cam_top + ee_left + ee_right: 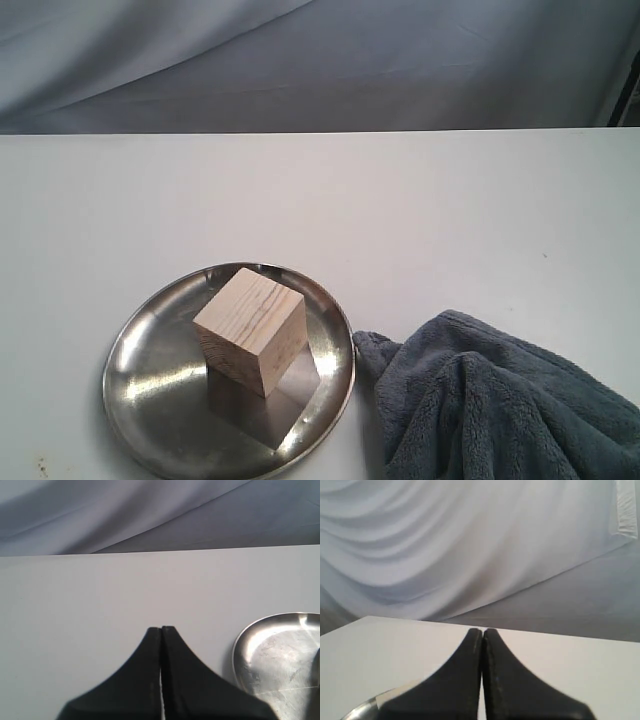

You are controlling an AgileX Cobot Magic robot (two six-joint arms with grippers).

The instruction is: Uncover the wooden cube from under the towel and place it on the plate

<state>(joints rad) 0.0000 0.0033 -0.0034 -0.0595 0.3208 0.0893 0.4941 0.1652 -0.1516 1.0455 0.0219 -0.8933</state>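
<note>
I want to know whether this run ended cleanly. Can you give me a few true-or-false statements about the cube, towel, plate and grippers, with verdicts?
1. The wooden cube sits on the plate. True.
2. The towel is draped over the cube. False: it lies bunched on the table beside the plate, and the cube is fully uncovered.
3. The left gripper is shut and holds nothing. True.
4. The right gripper is clamped on the towel. False: its jaws are shut on nothing, with no cloth between them.
</note>
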